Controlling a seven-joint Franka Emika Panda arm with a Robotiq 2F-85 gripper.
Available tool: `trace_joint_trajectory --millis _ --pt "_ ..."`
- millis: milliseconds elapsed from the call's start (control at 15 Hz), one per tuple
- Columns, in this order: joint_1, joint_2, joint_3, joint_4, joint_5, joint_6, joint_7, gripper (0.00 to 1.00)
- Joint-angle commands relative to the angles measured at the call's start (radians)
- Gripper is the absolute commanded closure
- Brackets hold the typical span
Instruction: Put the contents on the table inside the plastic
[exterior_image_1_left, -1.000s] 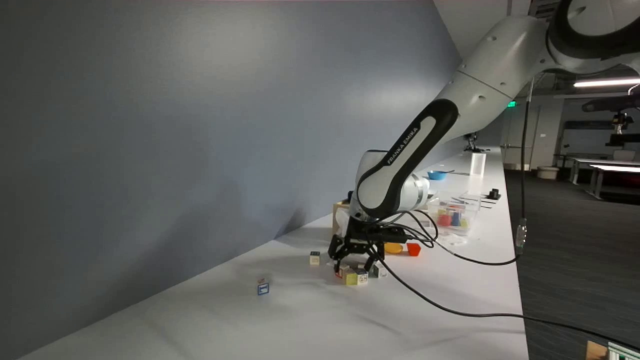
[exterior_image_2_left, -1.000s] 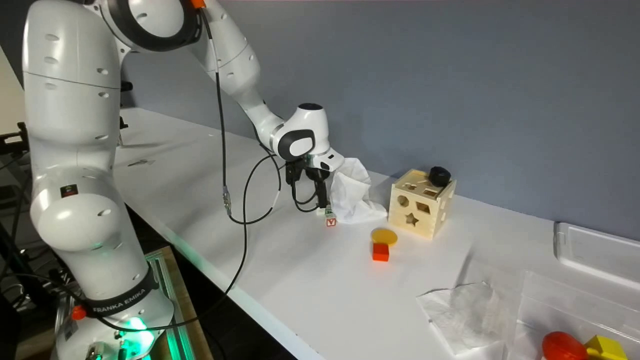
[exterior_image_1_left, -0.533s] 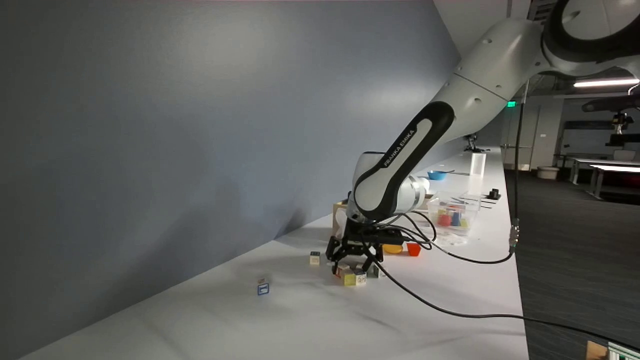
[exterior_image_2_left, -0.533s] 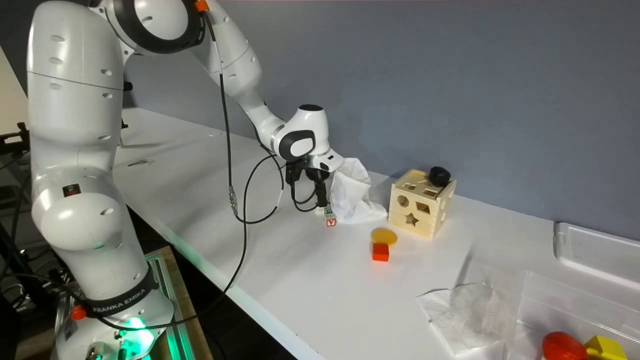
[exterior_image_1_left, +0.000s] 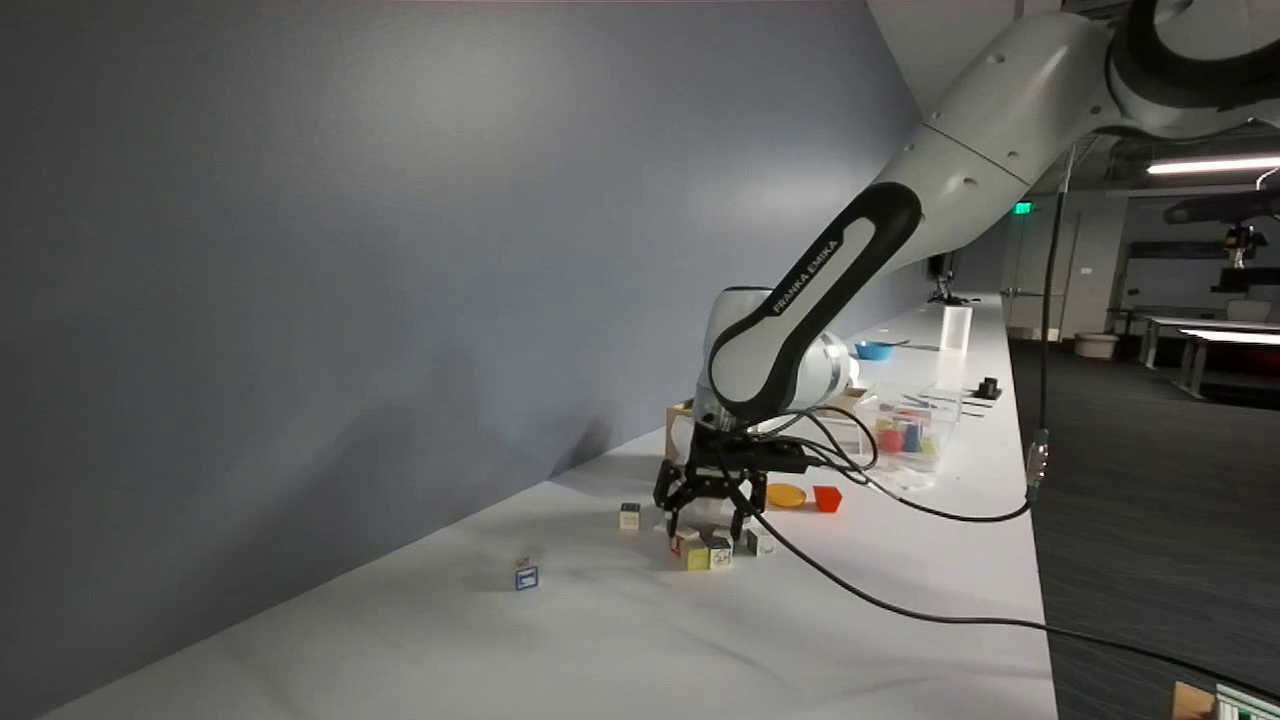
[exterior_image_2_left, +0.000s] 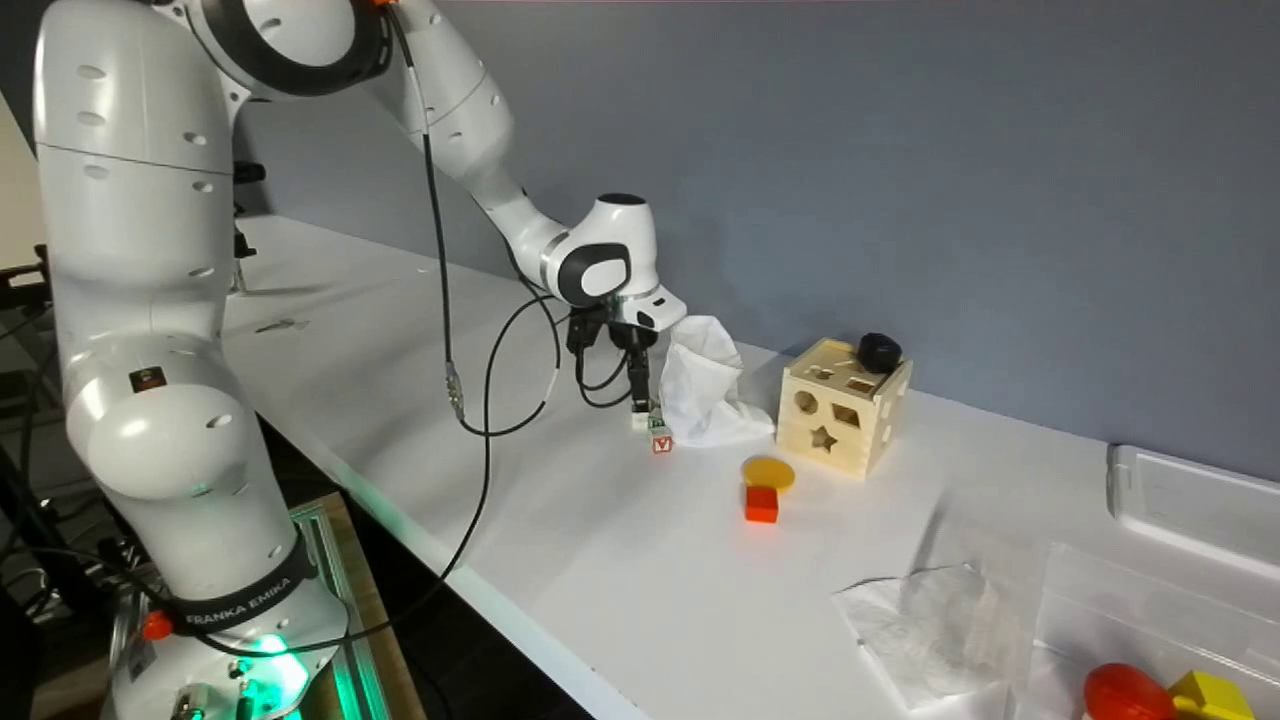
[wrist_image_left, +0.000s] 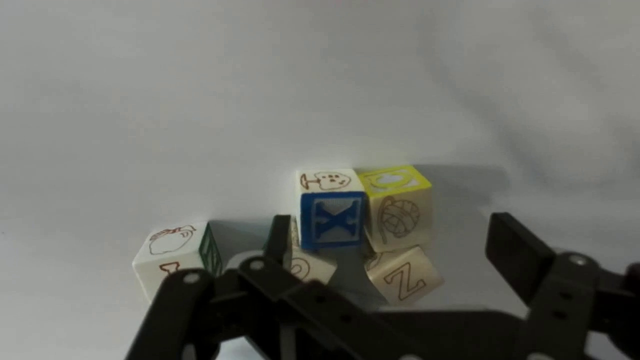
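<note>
My hand (wrist_image_left: 392, 232) blocked much of the lower wrist view: a green-sided block (wrist_image_left: 172, 247) sat partly behind its linkage, and a tan block (wrist_image_left: 315, 267) showed only part of a marked face past a finger (wrist_image_left: 279, 237). In an exterior view a black cable (exterior_image_1_left: 1000, 622) crossed in front of the hand. The clear bin (exterior_image_2_left: 1160, 605) ran out of sight at the corner of an exterior view, and the red piece (exterior_image_2_left: 1125, 690) and yellow piece (exterior_image_2_left: 1212, 695) in it were cut off by the lower edge.

The white desk (exterior_image_1_left: 500, 650) ran long beside a grey wall (exterior_image_1_left: 350, 250); past it I saw dark carpet (exterior_image_1_left: 1120, 480), a lit ceiling strip (exterior_image_1_left: 1212, 165) and a green sign (exterior_image_1_left: 1022, 208) too small to read. A translucent plastic bag (exterior_image_2_left: 925, 630) lay flat near the bin, well apart from the blocks. A white bag (exterior_image_2_left: 705, 385) stood between the hand and a wooden shape box (exterior_image_2_left: 825, 420).

My hand's fingers were spread wide, low over the desk, gripping nothing. Between them, in the wrist view, I had a blue X block (wrist_image_left: 332, 220) and a yellow-faced block (wrist_image_left: 400, 220) side by side, with a Z block (wrist_image_left: 406, 277) just beside. 2 more sat apart, nearer the wall: a dark-topped block (exterior_image_1_left: 629, 517) and a blue-framed block (exterior_image_1_left: 526, 577). Whether a fingertip touched a block, I couldn't tell.
</note>
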Motion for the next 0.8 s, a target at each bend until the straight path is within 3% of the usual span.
trace_joint_trajectory --millis 0,400,733 --pt "0.006 -0.032 -0.004 -0.003 -0.029 -0.058 0.053 0.00" --pt "0.001 -0.010 -0.004 0.016 -0.054 -0.093 0.070 0.00" --pt "-0.005 0.026 -0.004 0.025 -0.058 -0.053 0.067 0.00"
